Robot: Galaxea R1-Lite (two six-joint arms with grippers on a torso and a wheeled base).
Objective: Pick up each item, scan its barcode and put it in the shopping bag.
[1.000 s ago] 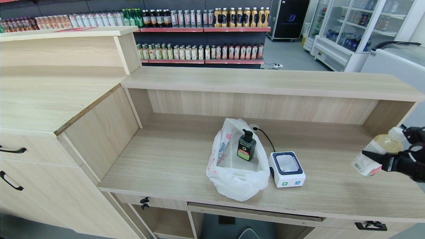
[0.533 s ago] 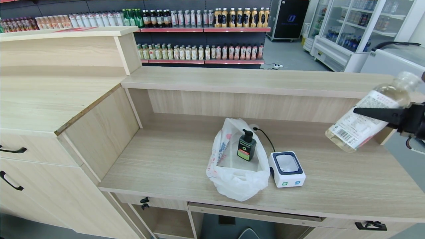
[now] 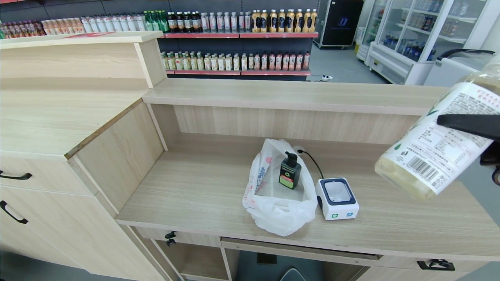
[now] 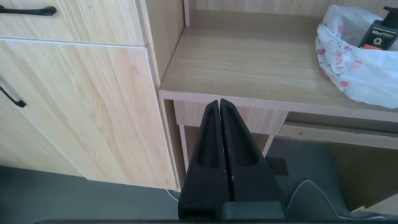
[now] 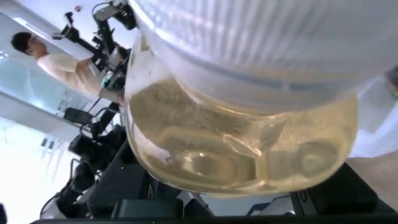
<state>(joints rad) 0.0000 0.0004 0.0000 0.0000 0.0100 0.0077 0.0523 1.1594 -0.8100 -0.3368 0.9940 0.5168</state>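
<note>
My right pincer (image 3: 461,130) is clamped on the bottle (image 3: 433,144), tilted high above the worktop's (image 3: 195,187) right end. My left pincer (image 4: 222,134) hangs pressed together. Scanning is in hand: next its barcode should face the scanner (image 3: 336,198) beside the bag (image 3: 279,212).

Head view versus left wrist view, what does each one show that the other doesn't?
Head view, not the left wrist view: the scanner, the tilted drink bottle held above the counter's right end, and shelves of bottles behind. Left wrist view, not the head view: the left gripper, shut, low before the cabinet front. Both: the shopping bag with the black pump bottle in it, on the counter.
</note>
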